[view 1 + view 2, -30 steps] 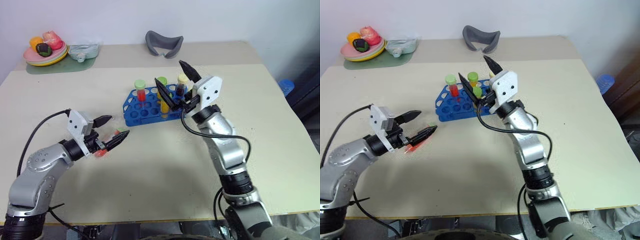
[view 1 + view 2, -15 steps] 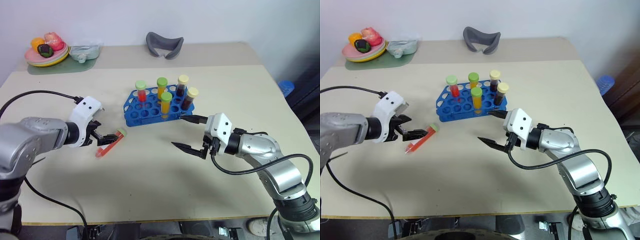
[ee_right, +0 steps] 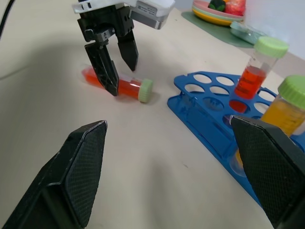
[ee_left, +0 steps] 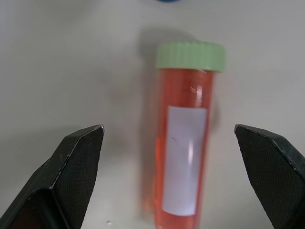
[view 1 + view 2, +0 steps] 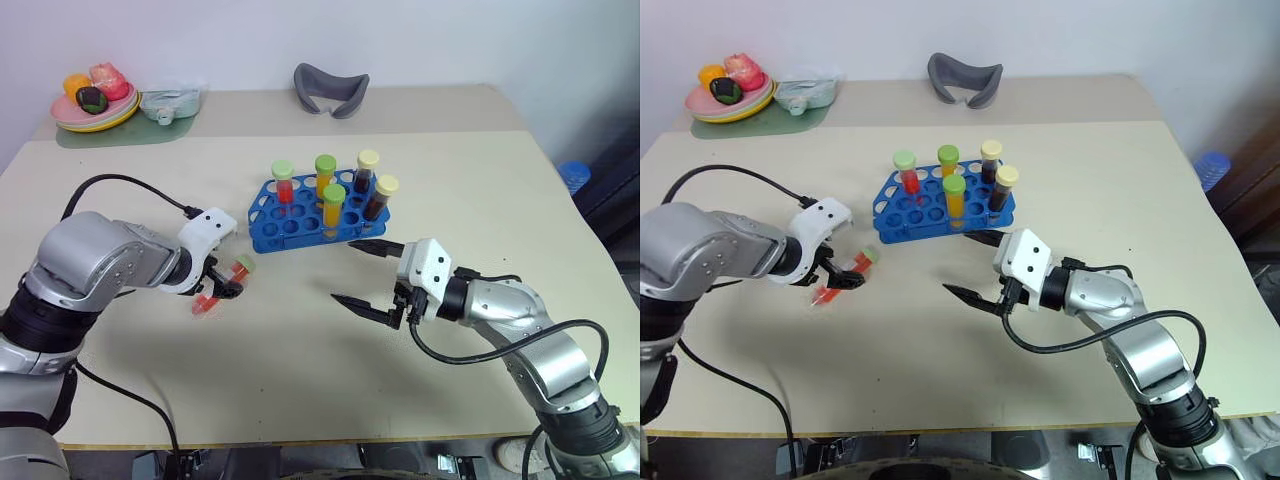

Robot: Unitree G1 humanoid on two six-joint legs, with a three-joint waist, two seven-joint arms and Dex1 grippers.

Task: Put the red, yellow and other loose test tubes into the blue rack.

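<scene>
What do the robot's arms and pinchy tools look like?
Both arms are shiny silver metal with black joints and black cables looping alongside. Each wrist carries a white block. The left tool and right tool each have two black, pointed fingers with a bumpy, textured surface.

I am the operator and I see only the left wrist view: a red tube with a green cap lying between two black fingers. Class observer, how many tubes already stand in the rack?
Observer: Five tubes stand upright in the blue rack.
Operator: Where is the other arm?
Observer: The right gripper hangs open over the table, on the near side of the rack, holding nothing.
Operator: Is my tube gripped?
Observer: Not yet. The left gripper points down with a finger on each side of the red tube, which lies flat on the table.
</scene>
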